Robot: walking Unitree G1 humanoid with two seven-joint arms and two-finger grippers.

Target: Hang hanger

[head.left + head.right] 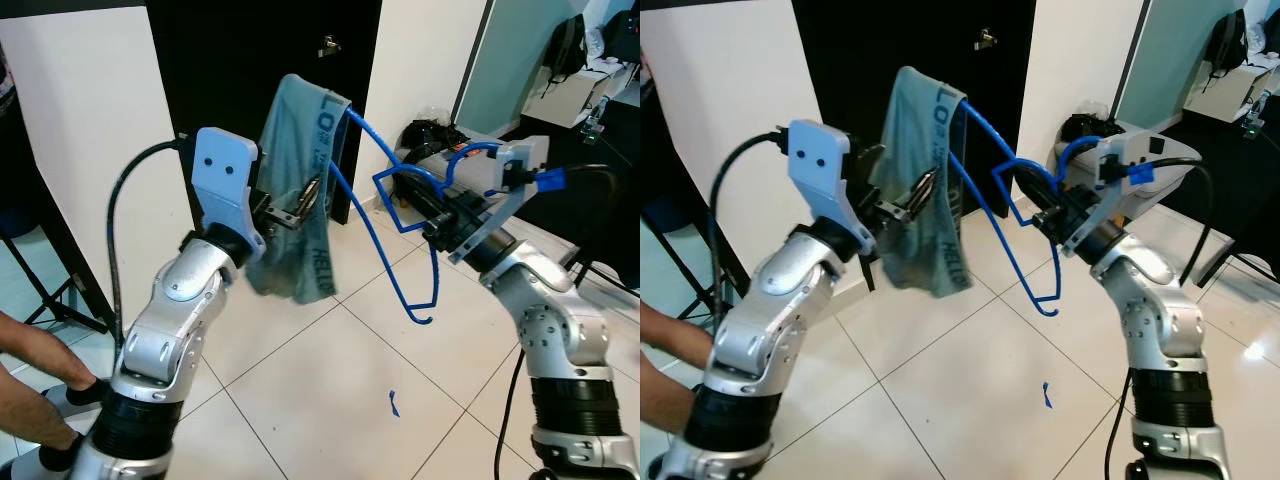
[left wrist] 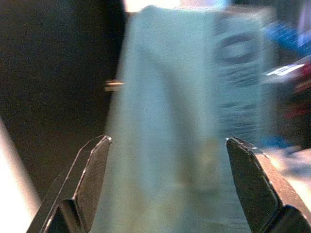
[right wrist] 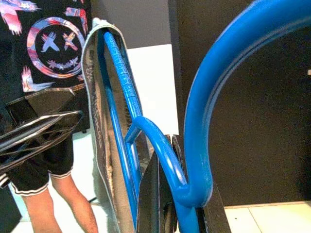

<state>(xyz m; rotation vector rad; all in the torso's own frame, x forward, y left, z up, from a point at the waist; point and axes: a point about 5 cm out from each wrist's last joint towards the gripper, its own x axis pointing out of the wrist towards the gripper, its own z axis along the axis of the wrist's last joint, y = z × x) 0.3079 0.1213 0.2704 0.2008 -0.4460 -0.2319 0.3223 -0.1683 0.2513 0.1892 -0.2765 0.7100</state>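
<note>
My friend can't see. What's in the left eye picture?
The right gripper holds a blue hanger with a grey-green cloth draped on it. The left gripper, open, reaches at the cloth before a dark door.

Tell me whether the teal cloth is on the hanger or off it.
On. The teal cloth drapes over one end of the blue hanger, hanging down both sides; the right tool holds the hanger.

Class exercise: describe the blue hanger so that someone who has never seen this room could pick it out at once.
Start at the black door in the white wall; in front of it the robot's two silver arms are raised. The right hand is shut on the blue hanger, near its hook. It is the only thin blue plastic frame, with a grey-green cloth draped over one end.
</note>
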